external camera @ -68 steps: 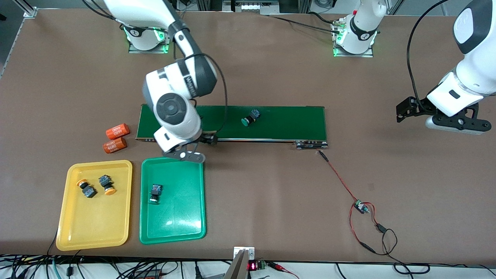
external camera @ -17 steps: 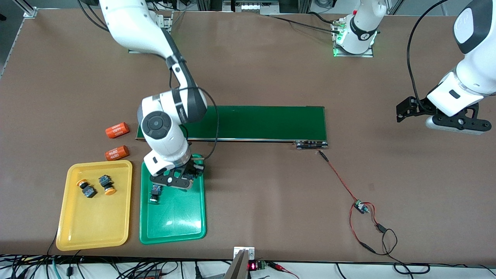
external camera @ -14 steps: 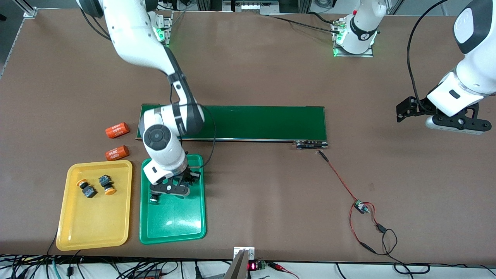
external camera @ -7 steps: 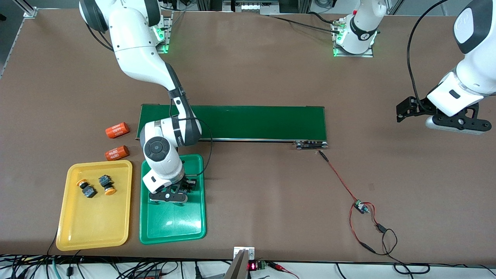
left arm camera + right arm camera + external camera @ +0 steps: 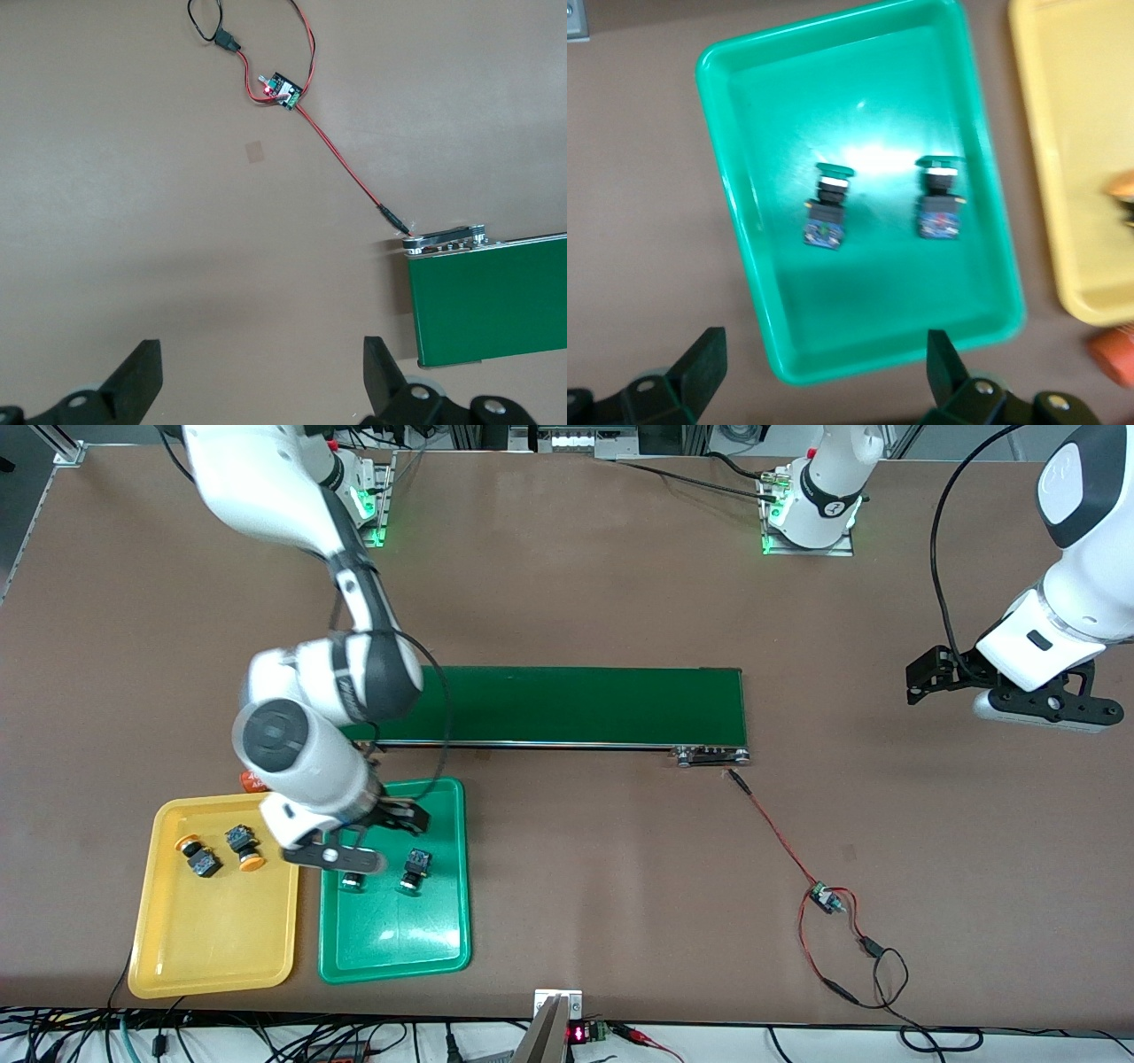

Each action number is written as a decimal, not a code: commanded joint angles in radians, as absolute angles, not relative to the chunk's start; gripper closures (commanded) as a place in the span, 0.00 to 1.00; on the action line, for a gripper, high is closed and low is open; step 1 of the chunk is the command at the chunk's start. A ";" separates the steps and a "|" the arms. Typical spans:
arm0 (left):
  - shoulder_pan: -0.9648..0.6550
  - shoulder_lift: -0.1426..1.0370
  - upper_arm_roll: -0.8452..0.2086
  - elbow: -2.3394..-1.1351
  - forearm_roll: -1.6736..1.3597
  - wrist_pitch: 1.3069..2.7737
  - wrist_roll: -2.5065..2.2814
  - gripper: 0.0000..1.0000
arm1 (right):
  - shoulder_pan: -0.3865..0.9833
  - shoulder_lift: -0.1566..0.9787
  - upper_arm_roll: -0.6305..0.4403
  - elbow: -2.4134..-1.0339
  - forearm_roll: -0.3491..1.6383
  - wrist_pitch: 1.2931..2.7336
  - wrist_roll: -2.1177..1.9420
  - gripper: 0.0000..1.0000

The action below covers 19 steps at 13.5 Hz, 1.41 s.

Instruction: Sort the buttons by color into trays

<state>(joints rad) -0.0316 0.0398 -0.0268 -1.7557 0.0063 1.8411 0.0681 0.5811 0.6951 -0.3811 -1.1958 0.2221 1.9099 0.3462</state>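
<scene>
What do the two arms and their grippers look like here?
Both arms have glossy white shells with dark grey joint bands, and a thin black cable loops along each. The right gripper and left gripper are black, with two flat black fingers. The round bases glow green.

Two buttons (image 5: 824, 205) (image 5: 939, 199) are laid side by side in one tray (image 5: 443, 948), two more (image 5: 197, 856) (image 5: 244, 848) in the other tray (image 5: 213, 957) just beside it, toward the right arm's end. The conveyor belt (image 5: 602, 704) is found farther from the camera.
</scene>
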 commanded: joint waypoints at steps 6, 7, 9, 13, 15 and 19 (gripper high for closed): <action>-0.034 0.035 -0.029 -1.743 0.026 1.822 0.064 0.00 | 0.568 0.526 -0.564 -1.221 0.232 1.649 0.066 0.00; -0.034 0.035 -0.029 -1.743 0.026 1.822 0.064 0.00 | 0.565 0.500 -0.584 -1.221 0.232 1.617 0.043 0.00; -0.034 0.035 -0.029 -1.743 0.026 1.822 0.064 0.00 | 0.493 0.422 -0.562 -1.223 0.198 1.579 -0.029 0.00; -0.034 0.035 -0.029 -1.743 0.028 1.822 0.064 0.00 | 0.230 0.271 -0.280 -1.300 0.085 1.502 -0.112 0.00; -0.034 0.035 -0.029 -1.743 0.028 1.822 0.064 0.00 | 0.154 0.174 -0.198 -1.420 0.026 1.509 -0.072 0.00; -0.034 0.035 -0.029 -1.743 0.028 1.822 0.066 0.00 | -0.034 0.104 0.000 -1.482 0.000 1.531 -0.054 0.00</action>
<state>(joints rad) -0.0316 0.0398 -0.0270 -1.7552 0.0063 1.8409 0.0681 0.0113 0.1535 -0.0625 -1.4273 0.0174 1.5116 -0.0816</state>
